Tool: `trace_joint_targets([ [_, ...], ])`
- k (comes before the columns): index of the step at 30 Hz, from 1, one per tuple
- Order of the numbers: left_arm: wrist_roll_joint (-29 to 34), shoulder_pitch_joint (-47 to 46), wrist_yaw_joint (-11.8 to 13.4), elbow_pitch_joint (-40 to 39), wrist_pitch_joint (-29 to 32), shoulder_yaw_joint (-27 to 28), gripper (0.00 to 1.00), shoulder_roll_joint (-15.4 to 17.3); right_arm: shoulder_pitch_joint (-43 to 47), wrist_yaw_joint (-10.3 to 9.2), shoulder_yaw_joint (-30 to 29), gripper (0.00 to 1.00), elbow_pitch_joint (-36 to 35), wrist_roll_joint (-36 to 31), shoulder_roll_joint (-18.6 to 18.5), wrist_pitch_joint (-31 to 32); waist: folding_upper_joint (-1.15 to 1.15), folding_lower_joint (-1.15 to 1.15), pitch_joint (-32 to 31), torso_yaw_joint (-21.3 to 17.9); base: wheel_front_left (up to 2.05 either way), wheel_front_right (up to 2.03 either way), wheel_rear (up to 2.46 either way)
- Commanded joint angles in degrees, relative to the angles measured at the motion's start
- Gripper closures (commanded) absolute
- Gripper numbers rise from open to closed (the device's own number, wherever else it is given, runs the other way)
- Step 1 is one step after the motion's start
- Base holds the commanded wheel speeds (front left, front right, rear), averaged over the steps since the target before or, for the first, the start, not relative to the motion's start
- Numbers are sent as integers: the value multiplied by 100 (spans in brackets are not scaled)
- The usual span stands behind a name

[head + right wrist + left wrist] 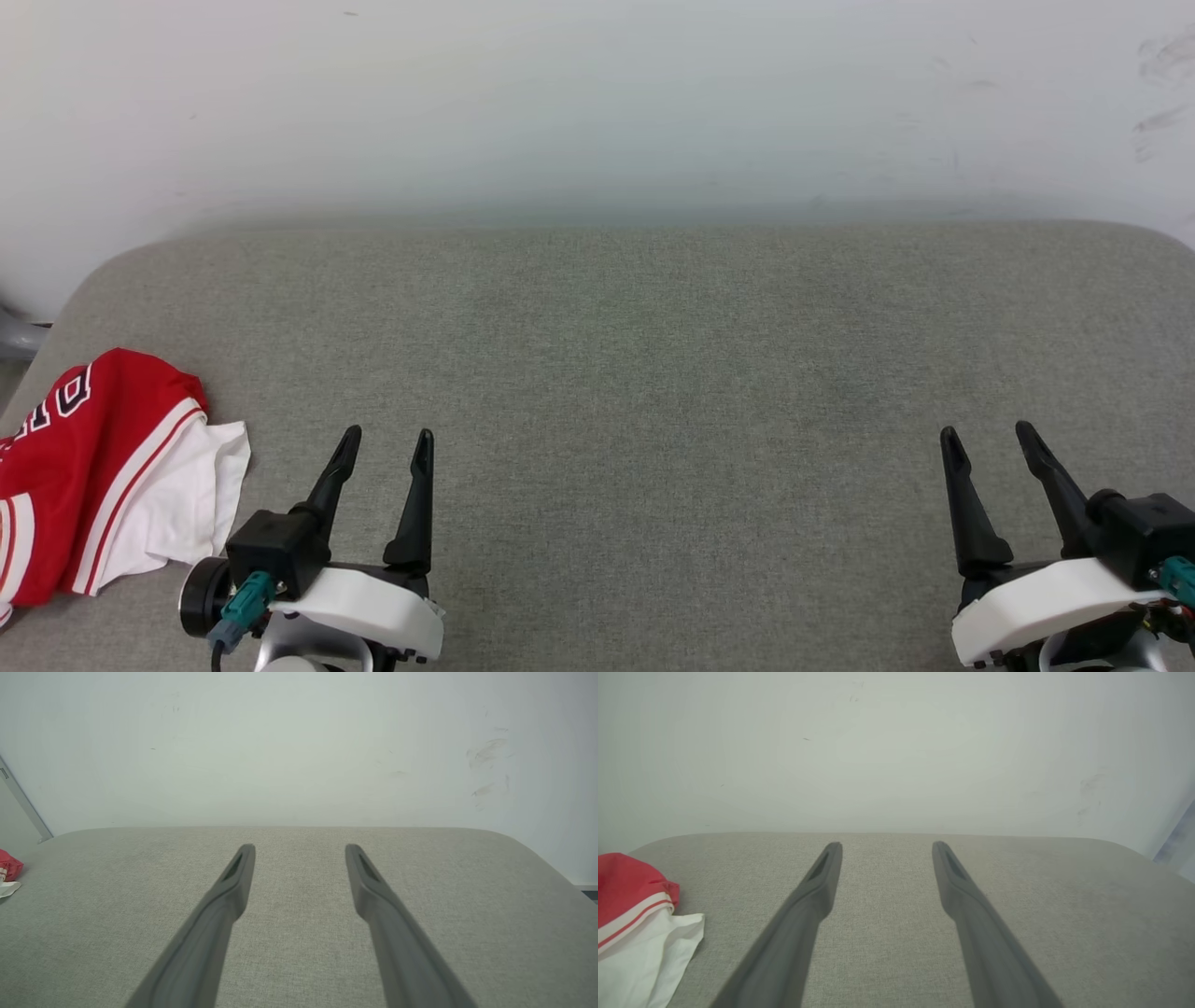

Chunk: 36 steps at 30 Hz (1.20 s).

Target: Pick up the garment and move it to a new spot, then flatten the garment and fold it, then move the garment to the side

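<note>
Soft even light, faint shadows.

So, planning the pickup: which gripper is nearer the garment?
The left gripper: the garment lies just to its left, while the right gripper sits far off on the opposite side.

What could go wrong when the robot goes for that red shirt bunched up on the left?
The garment lies crumpled at the left edge of the grey surface, partly out of the head view; a tug might drag it off. The open left gripper may pinch only the loose white sleeve, lifting it twisted. The open right gripper sits far across, a long reach.
</note>
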Motion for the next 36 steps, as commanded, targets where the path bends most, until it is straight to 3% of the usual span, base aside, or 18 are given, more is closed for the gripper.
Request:
trace_joint_targets([
  [1,110,-54,-13,2,-53,-5,0,-17,41,-2,-14,0,-43,-72,19,-48,0,0,-4,3,0,0,0],
  [16,172,-97,-21,166,-140,151,0,-78,99,-2,-58,0,-63,-157,21,-130,0,0,1,200,0,0,0],
  [32,254,-161,-28,339,-139,291,0,-68,-15,-2,387,0,-47,-232,19,-92,0,0,-16,1349,0,0,0],
  [33,310,-176,-28,359,-139,301,0,-46,-56,-2,495,0,-31,-282,18,-82,0,0,-22,1592,0,0,0],
  [36,361,-179,-23,362,-140,337,0,-23,-92,-2,565,0,-20,-306,17,-86,0,0,-27,1826,0,0,0],
])
